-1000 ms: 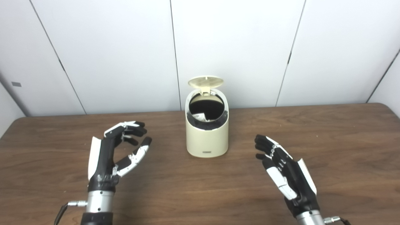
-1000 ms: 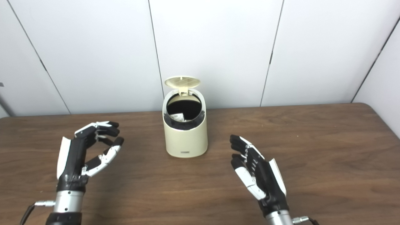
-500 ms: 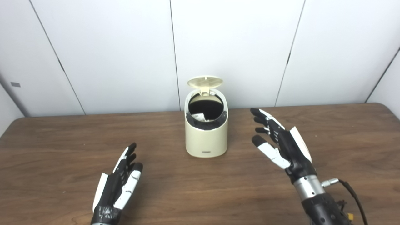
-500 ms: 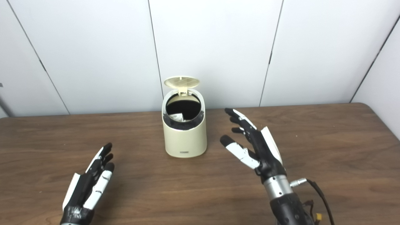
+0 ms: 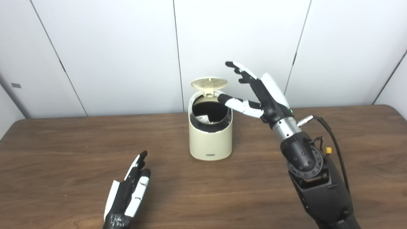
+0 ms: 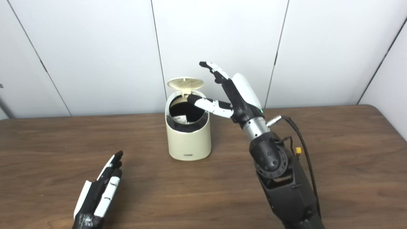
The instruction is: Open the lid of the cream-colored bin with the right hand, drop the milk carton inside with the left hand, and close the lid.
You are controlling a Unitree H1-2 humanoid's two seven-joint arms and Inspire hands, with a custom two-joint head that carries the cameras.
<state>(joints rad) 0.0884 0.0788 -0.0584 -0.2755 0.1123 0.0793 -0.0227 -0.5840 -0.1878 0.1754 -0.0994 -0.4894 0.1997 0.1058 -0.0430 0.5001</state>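
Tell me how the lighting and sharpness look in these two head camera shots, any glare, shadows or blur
Left eye view: even, soft light, no glare on the table; bin interior dark, contents hard to read. Right eye view: faint shadow beside the left hand; the raised right hand is sharp, without motion blur.

We see bright, even light from overhead; soft short shadows lie on the table (image 5: 63,149) beside the bin (image 5: 210,140) and under the left hand (image 5: 127,197). Focus looks sharp throughout, with faint sheen on the wood
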